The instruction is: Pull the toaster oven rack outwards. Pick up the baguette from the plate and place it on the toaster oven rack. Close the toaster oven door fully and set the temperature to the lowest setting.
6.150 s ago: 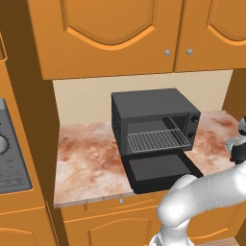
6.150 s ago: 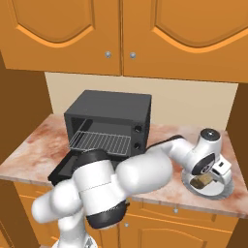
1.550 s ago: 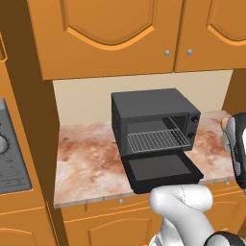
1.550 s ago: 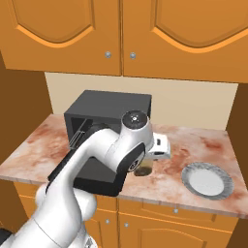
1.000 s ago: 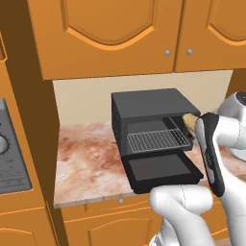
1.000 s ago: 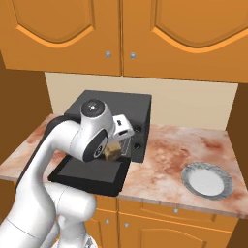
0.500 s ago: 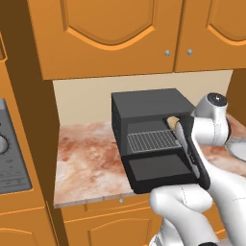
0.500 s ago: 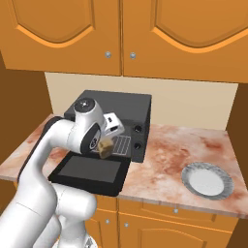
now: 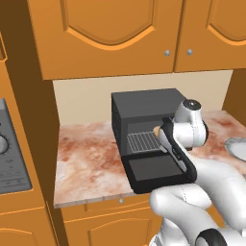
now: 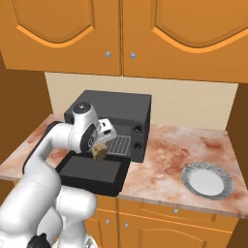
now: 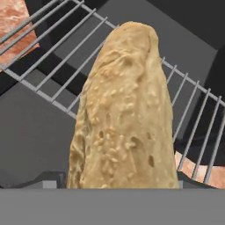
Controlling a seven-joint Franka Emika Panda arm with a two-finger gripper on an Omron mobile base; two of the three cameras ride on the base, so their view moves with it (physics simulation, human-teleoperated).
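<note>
I have the baguette [image 11: 125,118] clamped in the gripper [image 10: 100,147], fingers spread wide around the loaf, at the centre of the hand view above the toaster oven rack [image 11: 61,61]. In the right base view the loaf [image 10: 100,151] hangs left of centre, over the edge where the rack [image 10: 118,143] meets the dropped-open toaster oven door [image 10: 92,170]. The toaster oven [image 9: 144,108] sits mid-frame (its cavity open toward me). The plate [image 10: 208,180] lies bare at lower right, well apart, with open table [image 10: 189,143] between.

White arm folded back toward its base, tool [image 10: 99,151] pointing down, jaws clamped wide
</note>
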